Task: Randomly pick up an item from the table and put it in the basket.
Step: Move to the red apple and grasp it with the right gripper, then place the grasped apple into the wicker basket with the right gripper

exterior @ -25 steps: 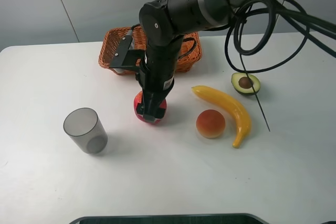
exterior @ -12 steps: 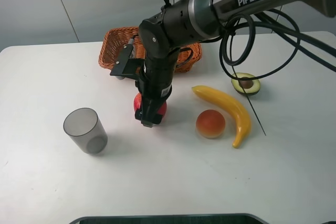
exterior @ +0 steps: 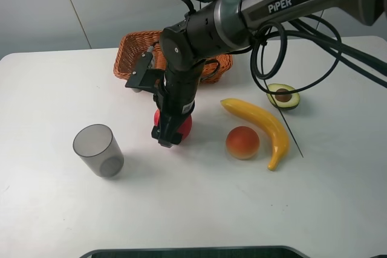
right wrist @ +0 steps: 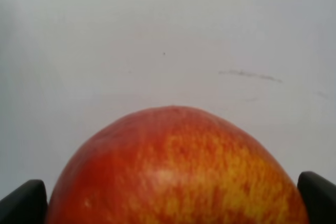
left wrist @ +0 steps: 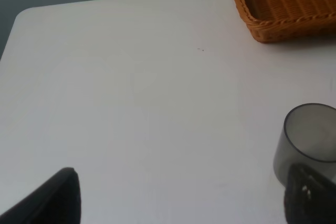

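Because the apple (exterior: 183,124) was round and glossy, I had the right gripper (exterior: 168,133) come at it from above, one finger on each side of its widest part. In the right wrist picture both dark fingertips pressed against the red-and-yellow skin at the bottom corners, so I judged the gripper clamped on the apple. I could not tell from either view whether the fruit rested on the table (exterior: 48,209) or had just cleared it; it sat a little left of the middle of the overhead frame. The left gripper (left wrist: 184,203) hung idle, its fingers spread wide with nothing but bare tabletop between them, kept out of the working arm's way. The basket (exterior: 128,58) lay in the upper middle of the overhead frame, partly hidden behind the right arm. I saw nothing on the white surface between it and the apple, so the only obstacle I expected was its own near rim, which the fruit would need to rise over. A grey cup (exterior: 98,150) stood at the lower left, well apart. A banana (exterior: 260,124) and a small orange fruit (exterior: 242,142) lay to the right of centre, with half an avocado (exterior: 283,96) further right, all clear of that route.
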